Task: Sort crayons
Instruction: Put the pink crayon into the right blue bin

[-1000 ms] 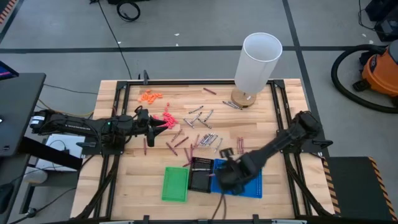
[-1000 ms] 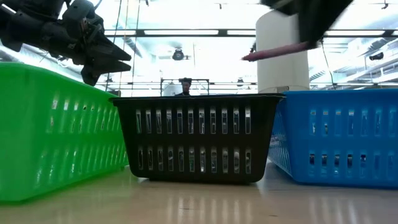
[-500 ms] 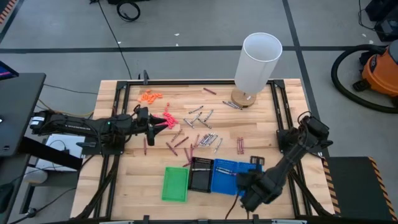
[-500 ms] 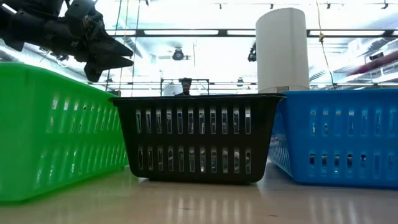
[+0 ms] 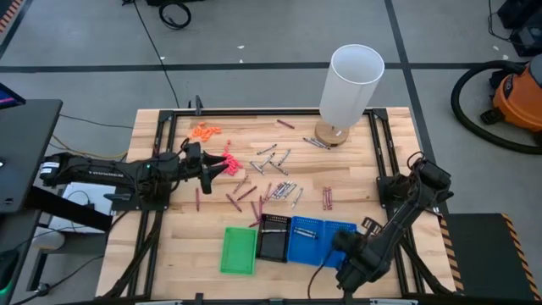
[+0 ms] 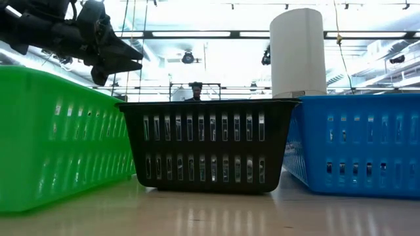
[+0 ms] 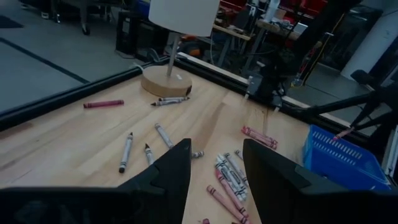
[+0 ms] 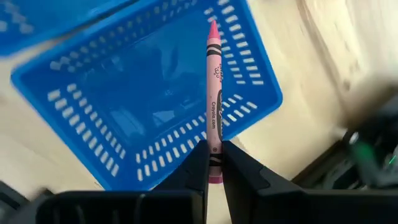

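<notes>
Many crayons [image 5: 271,186], maroon, grey and red, lie scattered on the middle of the wooden table. My right gripper [image 8: 213,167] hangs at the near right, over the right one of two blue baskets [image 8: 249,115], shut on a pink-red crayon [image 8: 213,87]. My left gripper [image 7: 214,168] hovers open at the table's left [image 5: 207,165], beside the pink-red bits [image 5: 227,161], with nothing between its fingers. It shows high at the left in the low view [image 6: 108,52]. My right gripper pinches the pink-red crayon near its blunt end [image 8: 213,149] between its two fingers. The fingers come steeply from above. The crayon sticks out past the fingertips with its pointed tip [image 8: 213,25] over the basket, lifted clear of everything.
A green basket [image 5: 239,252], a black basket [image 5: 273,237] and the two blue baskets [image 5: 313,241] stand in a row at the near edge. A white cylinder on a round wooden base [image 5: 351,85] stands far right. Orange bits [image 5: 203,131] lie far left.
My right gripper has carried the crayon from over the black and blue baskets toward the table's right and near edges, rolling its wrist about as it went. It has gone out of the low view. The crayon stays in the hold.
</notes>
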Robot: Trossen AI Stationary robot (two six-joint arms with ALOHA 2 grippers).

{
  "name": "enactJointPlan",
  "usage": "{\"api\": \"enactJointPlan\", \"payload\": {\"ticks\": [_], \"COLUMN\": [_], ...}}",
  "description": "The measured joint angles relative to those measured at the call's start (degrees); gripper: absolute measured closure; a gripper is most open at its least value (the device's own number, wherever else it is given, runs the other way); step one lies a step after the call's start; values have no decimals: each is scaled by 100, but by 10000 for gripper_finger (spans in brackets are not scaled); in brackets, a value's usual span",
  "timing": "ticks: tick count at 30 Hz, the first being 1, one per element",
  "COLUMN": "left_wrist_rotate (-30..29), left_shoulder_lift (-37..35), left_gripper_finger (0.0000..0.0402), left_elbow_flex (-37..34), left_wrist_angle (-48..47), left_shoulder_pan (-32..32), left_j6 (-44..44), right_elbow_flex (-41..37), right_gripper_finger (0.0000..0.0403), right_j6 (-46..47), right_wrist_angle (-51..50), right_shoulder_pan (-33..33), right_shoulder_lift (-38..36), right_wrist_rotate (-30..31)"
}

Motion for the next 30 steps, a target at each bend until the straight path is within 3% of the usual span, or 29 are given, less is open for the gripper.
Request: {"api": "enactJointPlan", "payload": {"ticks": [4, 13, 23, 30], "left_wrist_rotate": [0, 28, 46, 46], "left_shoulder_lift": [0, 0, 2, 2], "left_gripper_finger": [244, 244, 244, 244], "left_elbow_flex": [0, 0, 0, 0], "left_wrist_angle": [71, 57, 188, 171], "left_shoulder_pan": [0, -44, -77, -81], "left_j6": [-21, -41, 281, 243], "right_elbow_flex": [-1, -18, -817, -1336], "right_gripper_finger": [362, 363, 364, 357], "right_j6": [833, 1159, 2435, 2756], "right_wrist_angle": [59, 519, 1661, 2296], "right_shoulder_pan": [-122, -302, -64, -73], "right_shoulder_lift": [-14, -44, -59, -63], "right_wrist_rotate": [-23, -266, -164, 4]}}
